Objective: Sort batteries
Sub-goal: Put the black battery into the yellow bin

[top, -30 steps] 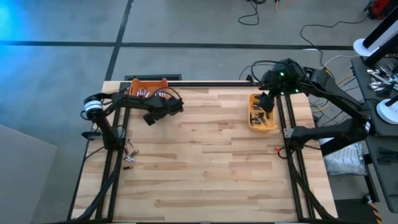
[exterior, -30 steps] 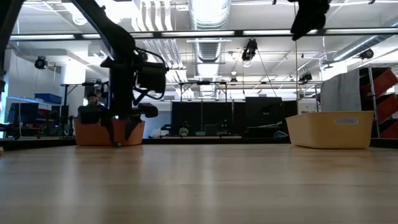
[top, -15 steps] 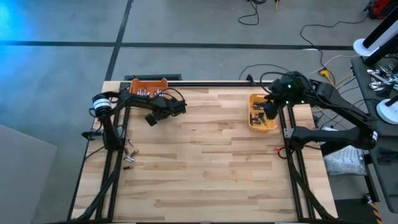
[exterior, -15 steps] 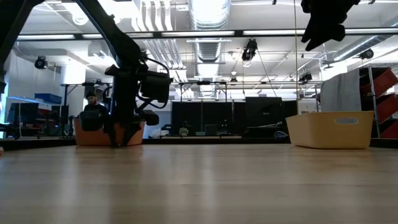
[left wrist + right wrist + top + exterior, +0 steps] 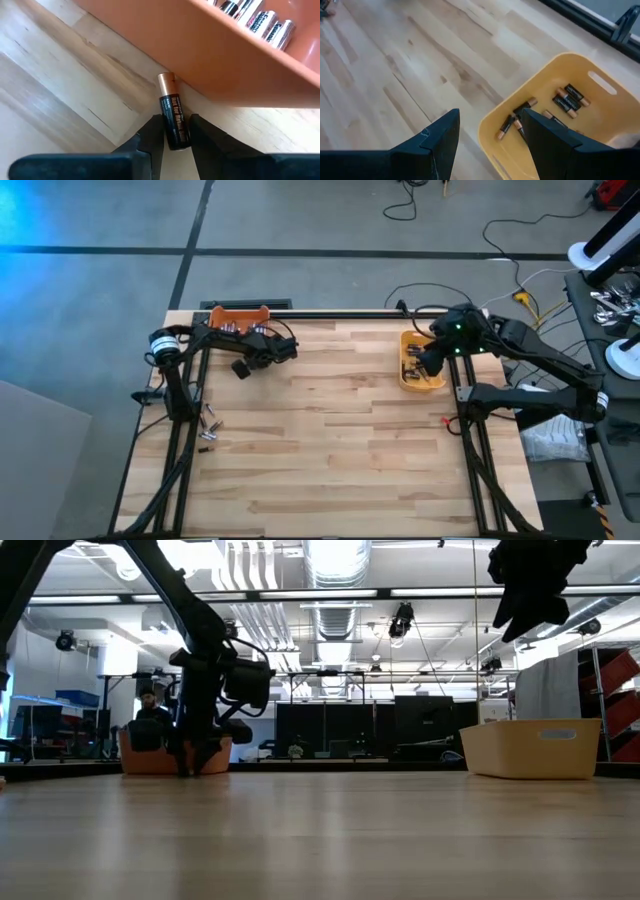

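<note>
The left gripper was clamped on 1 black copper-capped battery lying on the wooden table, right against the orange plastic bin wall (tight spot). Lifting could've scraped it loose. The right gripper hung open above the yellow plastic bin.

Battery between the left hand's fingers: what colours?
Battery: black body, copper-coloured top end. Clearest in the left wrist view.

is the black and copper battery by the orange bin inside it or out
Out: the black-and-copper battery lies on the wooden table against the orange plastic bin's outer wall.
</note>
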`<act>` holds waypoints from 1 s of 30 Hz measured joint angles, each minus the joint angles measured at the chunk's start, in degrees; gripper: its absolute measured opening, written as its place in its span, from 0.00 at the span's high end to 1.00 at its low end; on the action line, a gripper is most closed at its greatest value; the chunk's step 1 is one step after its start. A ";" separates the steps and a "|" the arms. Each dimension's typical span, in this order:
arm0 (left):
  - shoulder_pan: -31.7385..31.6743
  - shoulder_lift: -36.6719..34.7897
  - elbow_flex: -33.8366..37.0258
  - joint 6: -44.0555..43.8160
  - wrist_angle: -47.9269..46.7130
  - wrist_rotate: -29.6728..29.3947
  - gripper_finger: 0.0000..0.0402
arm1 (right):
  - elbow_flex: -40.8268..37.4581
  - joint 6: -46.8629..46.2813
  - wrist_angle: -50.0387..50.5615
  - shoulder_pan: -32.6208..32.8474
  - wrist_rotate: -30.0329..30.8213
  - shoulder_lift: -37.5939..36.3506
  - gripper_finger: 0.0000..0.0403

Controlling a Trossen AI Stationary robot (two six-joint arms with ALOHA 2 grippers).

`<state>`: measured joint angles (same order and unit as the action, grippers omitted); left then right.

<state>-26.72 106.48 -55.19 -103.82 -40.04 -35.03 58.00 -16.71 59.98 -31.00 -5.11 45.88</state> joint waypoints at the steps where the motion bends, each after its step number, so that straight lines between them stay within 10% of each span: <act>1: -0.05 0.00 0.04 0.22 0.01 -0.02 0.81 | -0.16 -0.18 0.10 0.03 -0.02 -0.14 0.49; 17: 0.09 -0.67 0.03 9.34 0.63 2.86 0.94 | 0.76 0.04 -7.26 0.76 0.08 -2.68 0.49; 30: 14.09 -12.25 0.32 11.13 -1.21 8.42 0.91 | 0.76 -1.49 -9.78 1.04 -2.94 -2.59 0.49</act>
<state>-12.63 94.22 -54.87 -92.69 -41.25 -26.60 58.76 -18.20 50.20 -29.96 -8.05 43.29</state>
